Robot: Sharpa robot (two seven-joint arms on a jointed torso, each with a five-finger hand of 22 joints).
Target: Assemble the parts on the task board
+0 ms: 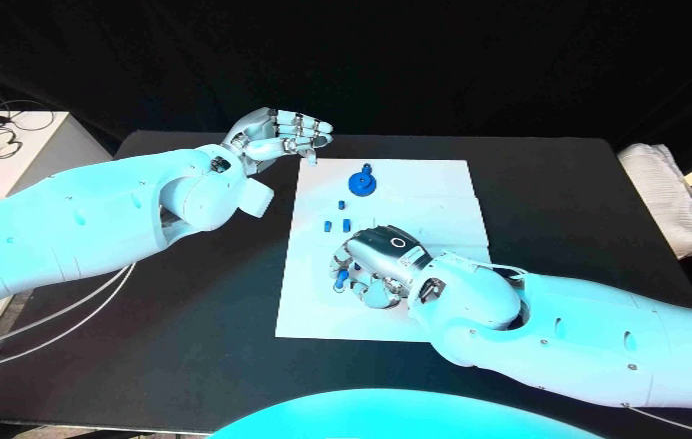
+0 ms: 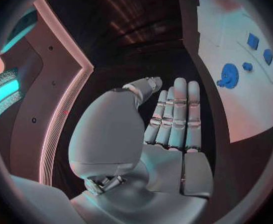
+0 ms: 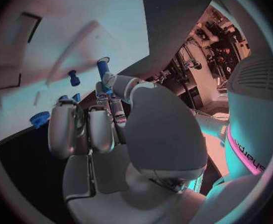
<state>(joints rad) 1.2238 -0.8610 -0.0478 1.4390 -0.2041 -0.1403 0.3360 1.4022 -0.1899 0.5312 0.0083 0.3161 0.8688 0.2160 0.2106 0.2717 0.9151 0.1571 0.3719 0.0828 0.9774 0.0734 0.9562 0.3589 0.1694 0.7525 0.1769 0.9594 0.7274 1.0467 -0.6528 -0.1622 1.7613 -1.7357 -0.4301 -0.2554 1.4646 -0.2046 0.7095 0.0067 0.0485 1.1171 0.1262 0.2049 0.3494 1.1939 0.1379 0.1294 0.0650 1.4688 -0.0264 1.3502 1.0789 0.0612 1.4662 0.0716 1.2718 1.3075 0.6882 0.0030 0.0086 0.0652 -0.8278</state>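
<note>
Currently the task board (image 1: 433, 174) lies flat in the middle of the black table (image 1: 577, 199), long side running near to far. The right hand (image 1: 378, 264) is down over the board's near half, palm toward the plate. In the right wrist view this hand (image 3: 111, 119) pinches a blue peg (image 3: 104, 69) between thumb and a fingertip (image 3: 109, 80), the peg upright above the board; the other fingers are curled alongside. A second, shorter blue peg (image 3: 73, 77) stands on the board just beyond the held one, and a ribbed blue wheel (image 3: 40, 118) shows beside the fingers, near the board's edge.

The left hand (image 1: 277, 137) is raised over the table just left of the board's far left corner. Its fingers are straight and side by side, the thumb bent across toward them, and it holds nothing; the left wrist view (image 2: 173, 119) confirms an empty palm.

On the far half of the board lies a round blue disc part (image 1: 364, 181) with a small lug. Nearer, along the board's left part, sit small blue pieces (image 1: 335, 225) in a loose row, apart from one another.
</note>
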